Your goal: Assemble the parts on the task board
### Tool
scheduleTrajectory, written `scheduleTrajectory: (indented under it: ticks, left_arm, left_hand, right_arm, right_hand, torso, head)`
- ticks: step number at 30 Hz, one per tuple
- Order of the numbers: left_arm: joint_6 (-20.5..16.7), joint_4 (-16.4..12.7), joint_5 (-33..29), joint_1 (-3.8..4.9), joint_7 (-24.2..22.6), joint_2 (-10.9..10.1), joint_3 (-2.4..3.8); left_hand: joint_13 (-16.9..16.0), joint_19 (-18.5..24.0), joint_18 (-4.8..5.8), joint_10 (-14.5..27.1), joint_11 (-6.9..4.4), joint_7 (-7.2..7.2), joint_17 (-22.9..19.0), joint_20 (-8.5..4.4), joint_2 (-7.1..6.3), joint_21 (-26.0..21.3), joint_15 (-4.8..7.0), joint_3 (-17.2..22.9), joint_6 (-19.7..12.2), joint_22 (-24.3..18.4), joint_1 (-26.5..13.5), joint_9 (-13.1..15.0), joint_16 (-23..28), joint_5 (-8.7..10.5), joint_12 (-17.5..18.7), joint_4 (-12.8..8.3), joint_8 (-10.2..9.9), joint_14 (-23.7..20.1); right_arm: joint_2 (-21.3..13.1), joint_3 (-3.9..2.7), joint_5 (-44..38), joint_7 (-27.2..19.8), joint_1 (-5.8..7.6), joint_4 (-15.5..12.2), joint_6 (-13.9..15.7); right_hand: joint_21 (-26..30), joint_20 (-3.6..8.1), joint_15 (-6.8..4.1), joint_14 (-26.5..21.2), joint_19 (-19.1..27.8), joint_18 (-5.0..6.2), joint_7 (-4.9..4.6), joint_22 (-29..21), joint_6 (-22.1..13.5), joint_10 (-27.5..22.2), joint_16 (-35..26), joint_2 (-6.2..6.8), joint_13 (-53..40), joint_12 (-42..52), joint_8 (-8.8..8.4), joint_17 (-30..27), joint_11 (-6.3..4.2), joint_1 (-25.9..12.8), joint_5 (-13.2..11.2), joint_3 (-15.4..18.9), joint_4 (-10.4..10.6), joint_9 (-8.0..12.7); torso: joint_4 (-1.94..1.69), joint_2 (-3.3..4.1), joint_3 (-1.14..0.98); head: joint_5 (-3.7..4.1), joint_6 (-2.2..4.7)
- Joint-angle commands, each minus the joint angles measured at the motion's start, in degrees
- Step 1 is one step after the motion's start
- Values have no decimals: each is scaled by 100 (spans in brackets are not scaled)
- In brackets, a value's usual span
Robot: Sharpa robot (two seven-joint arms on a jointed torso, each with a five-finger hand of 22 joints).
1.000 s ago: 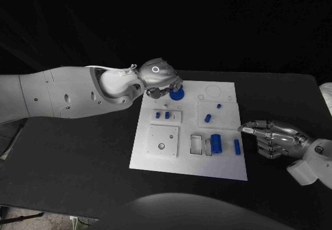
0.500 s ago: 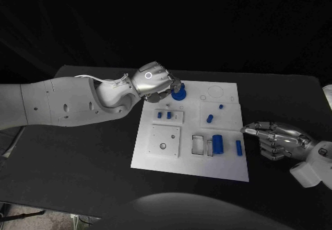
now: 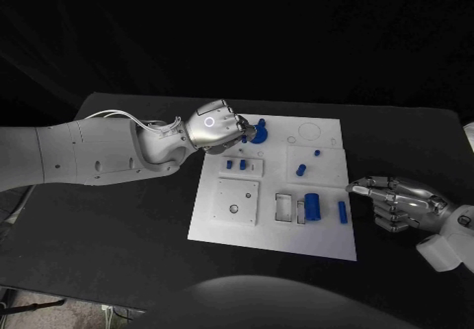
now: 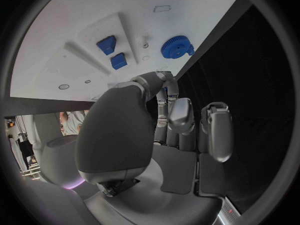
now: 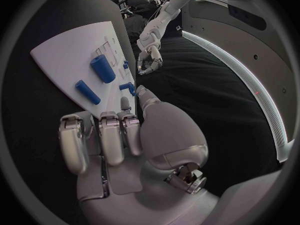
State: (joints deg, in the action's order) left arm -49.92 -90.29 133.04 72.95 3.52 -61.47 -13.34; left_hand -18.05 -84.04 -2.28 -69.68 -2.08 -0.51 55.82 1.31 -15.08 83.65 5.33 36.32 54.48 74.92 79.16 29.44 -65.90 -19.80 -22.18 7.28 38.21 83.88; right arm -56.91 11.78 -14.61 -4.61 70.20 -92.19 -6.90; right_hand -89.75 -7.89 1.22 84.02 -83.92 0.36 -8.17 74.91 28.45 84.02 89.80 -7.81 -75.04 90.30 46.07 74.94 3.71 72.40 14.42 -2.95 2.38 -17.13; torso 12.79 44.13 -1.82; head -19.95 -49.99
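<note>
Matt white task board (image 3: 225,229), matt black table (image 3: 109,233), shiny metal left hand (image 3: 219,126)

The surface (image 3: 118,233) was plain black. The task board (image 3: 225,233) on it was white, with paler raised white plates and thin grey outline marks. The gear (image 3: 259,131) was bright blue, toothed round its rim. The cylinder (image 3: 311,205), the slim bar (image 3: 342,210) and the small pegs (image 3: 236,164) were the same blue. The left hand (image 3: 219,127) was silver with a small white ring mark on its back; the right hand (image 3: 400,201) was silver too. Both arms were white.
</note>
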Motion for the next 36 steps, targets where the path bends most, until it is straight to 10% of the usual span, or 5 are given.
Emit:
scheduleTrajectory:
  ticks: [1, 26, 36]
  left_arm:
    - [-548, 64, 1175, -52, 301, 28, 1]
    - [-724, 461, 1824, -248, 902, 202, 3]
    - [-726, 528, 1114, -253, 898, 296, 4]
  left_hand:
    - [-647, -315, 82, 35, -27, -24, 3, 5, -10, -34, -16, -3, 82, 1312, 37, -15, -37, -31, -36, 25, -26, 133]
    - [-676, -289, 70, 40, -77, 35, -41, 57, -6, -102, -75, -11, 198, 1292, 13, -143, 5, 302, -81, 66, -178, 133]
    - [-545, -273, 61, 6, -112, 69, -78, 88, 62, -148, -99, -38, 353, 1281, 2, -359, 59, 994, 28, 142, -471, 126]
  right_arm:
    - [-6, 1, -26, -51, -11, -8, -90]
    - [-9, 1, -26, -83, -41, -1, -86]
    - [-2, 1, -26, -72, -46, 2, -86]
  right_hand:
    - [-25, 39, -22, 598, -608, -36, 2, 1509, 37, 598, 20, -1, -1496, -30, -35, 1506, -1, 47, 3, -4, -32, 5]
    - [-25, 39, -23, 598, -608, -36, 2, 1509, 39, 598, 20, -2, -1496, -30, -37, 1506, -2, 50, 3, -3, -34, 8]
    - [-25, 39, -23, 598, -608, -36, 2, 1509, 39, 598, 20, -2, -1496, -30, -37, 1506, -2, 50, 3, -3, -34, 8]
  torso:
    - [1, -1, -1]
    - [9, -1, 1]
    - [13, -2, -3]
  head:
    - [-7, -1]
    - [-22, -1]
    - [-7, -1]
